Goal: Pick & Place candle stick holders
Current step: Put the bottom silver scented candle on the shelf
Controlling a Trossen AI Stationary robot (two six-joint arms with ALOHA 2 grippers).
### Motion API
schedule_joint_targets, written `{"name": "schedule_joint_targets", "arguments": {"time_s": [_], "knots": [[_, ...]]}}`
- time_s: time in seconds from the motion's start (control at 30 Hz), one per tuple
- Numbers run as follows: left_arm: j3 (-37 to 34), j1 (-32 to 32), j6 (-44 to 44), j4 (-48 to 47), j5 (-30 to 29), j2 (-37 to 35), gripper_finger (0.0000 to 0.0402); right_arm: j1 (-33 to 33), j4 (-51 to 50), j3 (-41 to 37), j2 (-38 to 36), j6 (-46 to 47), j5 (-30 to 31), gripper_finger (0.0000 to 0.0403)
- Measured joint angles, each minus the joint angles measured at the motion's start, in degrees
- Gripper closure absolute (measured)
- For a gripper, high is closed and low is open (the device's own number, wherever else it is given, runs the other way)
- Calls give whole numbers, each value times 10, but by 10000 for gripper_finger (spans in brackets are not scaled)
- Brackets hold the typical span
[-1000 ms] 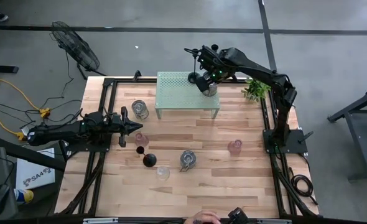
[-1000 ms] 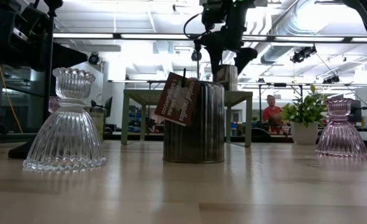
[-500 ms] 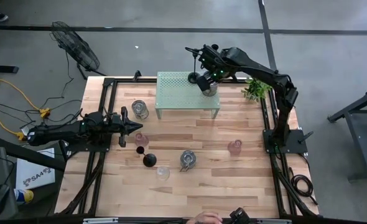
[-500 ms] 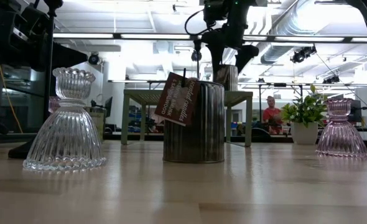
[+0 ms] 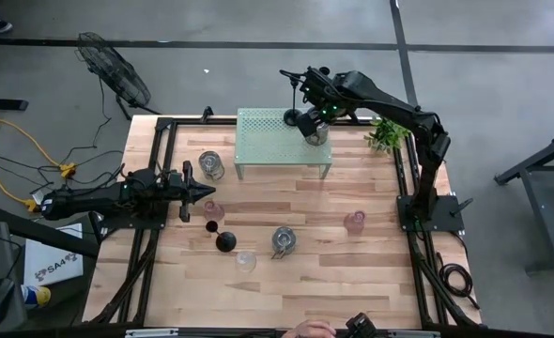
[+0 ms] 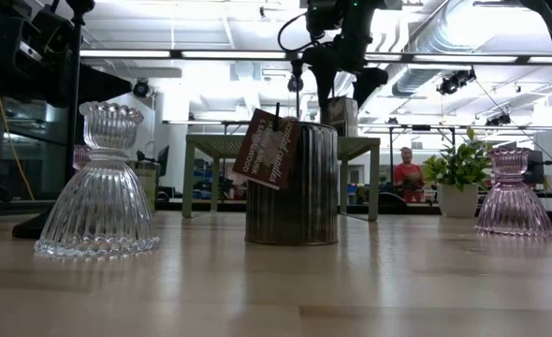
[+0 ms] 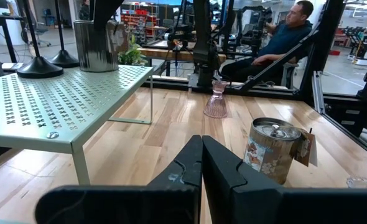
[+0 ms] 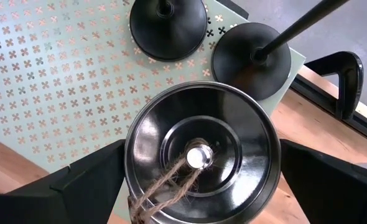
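Wooden table (image 5: 333, 202) carrying everything, taken as backdrop; pale green perforated shelf (image 5: 268, 131) used as landmark, standing at the table's far edge.

Right arm reaching over the shelf's right end. Right gripper (image 5: 309, 123) directly above a silvery jar (image 8: 199, 155) on the shelf, fingers (image 8: 78, 186) spread wide to either side of the jar lid, not touching it. Twine knotted at the lid's centre knob.

Left arm lying low, left of the shelf and nearer the front. Left gripper (image 5: 207, 191) pointing across the table, fingers (image 7: 190, 171) pressed together, holding nothing.

On the shelf beside the jar: two round black candlestick bases (image 8: 168, 25), thin stems rising out of frame.

Second silvery jar with paper tag (image 5: 283, 240) in front of the shelf, on the table. Third glass jar (image 5: 210, 165) just off the shelf's left end.

Black candlestick (image 5: 225, 240) in front of the shelf, left of the tagged jar, standing upright.

Pink glass holder (image 5: 354, 222) in front of the shelf's right end, well apart. Clear glass holder (image 5: 246, 260) nearest the front edge. Another pink holder (image 5: 213, 210) just beside the left gripper.

Small green plant (image 5: 384, 137) right of the shelf.
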Motion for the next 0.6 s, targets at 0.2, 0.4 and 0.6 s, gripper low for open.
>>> {"name": "schedule_joint_targets", "arguments": {"time_s": [0.2, 0.4, 0.6], "knots": [[0, 0, 0, 0, 0, 0, 402, 1, 9, 0, 0, -1, 0, 4], [0, 0, 0, 0, 0, 0, 402, 3, 14, 0, 0, -9, 0, 4], [0, 0, 0, 0, 0, 0, 402, 3, 14, 0, 0, -9, 2, 4]]}}
